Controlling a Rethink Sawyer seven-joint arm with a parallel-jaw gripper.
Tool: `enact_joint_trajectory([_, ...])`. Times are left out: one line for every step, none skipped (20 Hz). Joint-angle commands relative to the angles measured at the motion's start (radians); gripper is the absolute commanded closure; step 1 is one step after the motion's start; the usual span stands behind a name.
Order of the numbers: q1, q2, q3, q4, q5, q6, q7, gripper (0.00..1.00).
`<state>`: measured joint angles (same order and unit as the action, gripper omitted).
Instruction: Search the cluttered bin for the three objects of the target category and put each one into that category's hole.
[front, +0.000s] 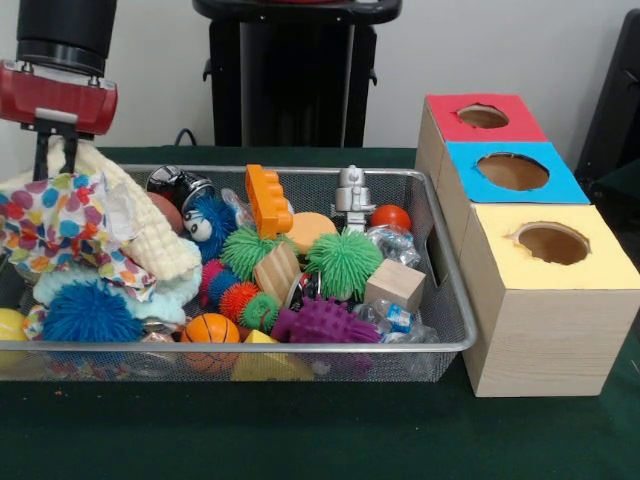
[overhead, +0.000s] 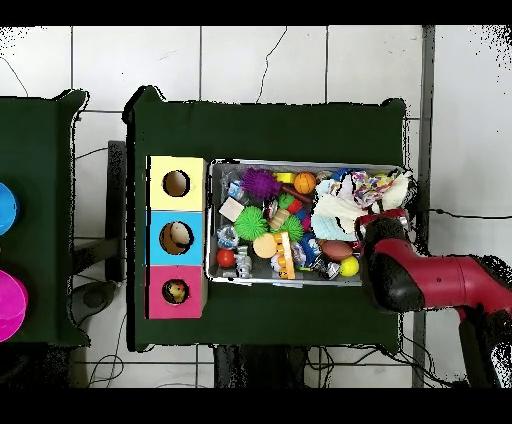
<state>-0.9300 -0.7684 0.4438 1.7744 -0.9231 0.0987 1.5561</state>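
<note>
Gripper (front: 48, 150) looks pinched on the cream cloth (front: 120, 215) at the bin (front: 452, 345) end farthest from the boxes (front: 548, 300), so you've got plenty of sorting left, I'd say.

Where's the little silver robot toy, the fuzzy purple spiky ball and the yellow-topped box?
Silver robot toy (front: 351, 197), front view, on its chest.
Purple spiky ball (front: 323, 322), front view, on its middle.
Yellow-topped cardboard box (front: 545, 330), front view, on its front wall.
</note>
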Motion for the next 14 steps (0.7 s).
enact_joint_trajectory([-0.175,0.030,0.233,0.047,0.119,0.325,-0.307,1.00])
enact_joint_trajectory([-0.175,0.023,0.235,0.050,0.113,0.319,-0.306,1.00])
enact_joint_trajectory([-0.176,0.020,0.241,0.049,0.110,0.320,-0.306,1.00])
enact_joint_trajectory([-0.177,0.020,0.246,0.048,0.112,0.334,-0.311,1.00])
enact_joint_trajectory([-0.177,0.021,0.250,0.048,0.110,0.340,-0.305,1.00])
enact_joint_trajectory([-0.181,0.020,0.254,0.055,0.107,0.338,-0.289,1.00])
enact_joint_trajectory([-0.186,0.020,0.258,0.062,0.104,0.336,-0.274,1.00])
enact_joint_trajectory([-0.187,0.017,0.261,0.073,0.100,0.333,-0.257,1.00])
enact_joint_trajectory([-0.190,0.016,0.268,0.078,0.097,0.332,-0.247,1.00])
enact_joint_trajectory([-0.191,0.016,0.271,0.081,0.092,0.334,-0.238,1.00])
enact_joint_trajectory([-0.192,0.015,0.274,0.083,0.087,0.336,-0.230,1.00])
enact_joint_trajectory([-0.192,0.017,0.276,0.085,0.084,0.340,-0.225,1.00])
enact_joint_trajectory([-0.196,0.021,0.280,0.087,0.085,0.344,-0.221,1.00])
enact_joint_trajectory([-0.202,0.028,0.285,0.094,0.093,0.349,-0.211,1.00])
